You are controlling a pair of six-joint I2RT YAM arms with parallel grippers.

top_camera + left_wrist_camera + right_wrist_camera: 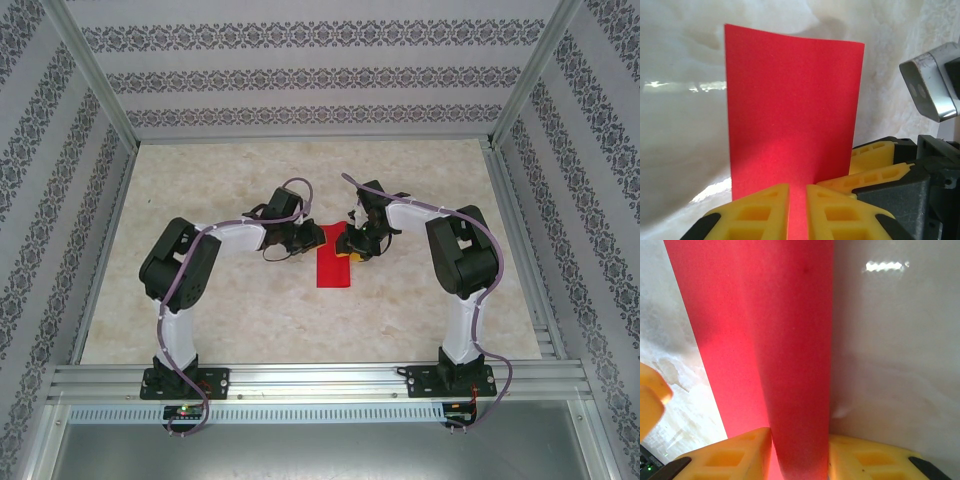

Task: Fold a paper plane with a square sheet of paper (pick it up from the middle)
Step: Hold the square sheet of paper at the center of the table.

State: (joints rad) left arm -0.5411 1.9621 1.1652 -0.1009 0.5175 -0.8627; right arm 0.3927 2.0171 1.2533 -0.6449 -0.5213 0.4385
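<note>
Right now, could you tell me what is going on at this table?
Both arms are working on the red sheet of paper in the middle of the table. The left pincer is closing above it, and the right pincer is partly open around a raised, curved fold. The sheet does not look like a plane yet.

Sheet [334, 271] lies between left end effector [798, 196] and right end effector [800, 442].

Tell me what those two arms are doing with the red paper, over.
Left tool moving above red sheet. Right tool partly open around its raised fold. Rest lies flat on table. Nothing blocking.
</note>
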